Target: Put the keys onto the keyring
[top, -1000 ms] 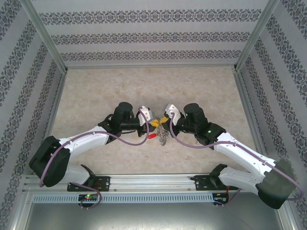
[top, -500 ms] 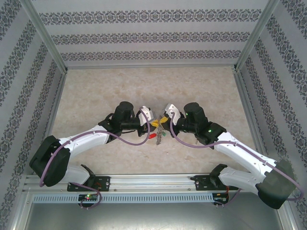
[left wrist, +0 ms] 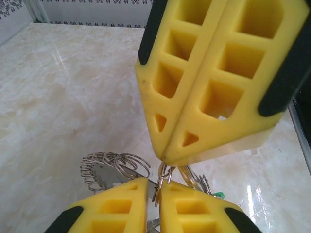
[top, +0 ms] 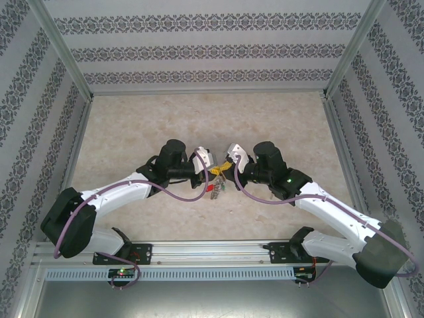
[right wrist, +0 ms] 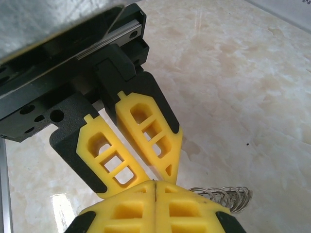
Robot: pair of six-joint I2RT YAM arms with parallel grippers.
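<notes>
My two grippers meet tip to tip above the middle of the table. The left gripper (top: 212,169) (left wrist: 154,182) is shut on thin metal: the grey edge of the keyring (left wrist: 104,175), with a small silvery link passing through its narrow gap. That link runs up into the shut tip of the right gripper (top: 226,165) (left wrist: 165,156) (right wrist: 154,183). The ring's coiled links (right wrist: 224,196) fan out to the side. Below the tips hang the keys (top: 216,188), a small bunch with red, yellow and green bits. A green tag (left wrist: 219,195) peeks out behind the right finger.
The pale marble tabletop (top: 132,132) lies open behind and beside the arms. Patterned walls and aluminium posts (top: 66,59) fence it on three sides. A rail with the arm bases (top: 212,252) runs along the near edge.
The left gripper has narrowed its jaws on the metal. The hanging bunch has swung slightly to the left. The right gripper has stayed shut in place.
</notes>
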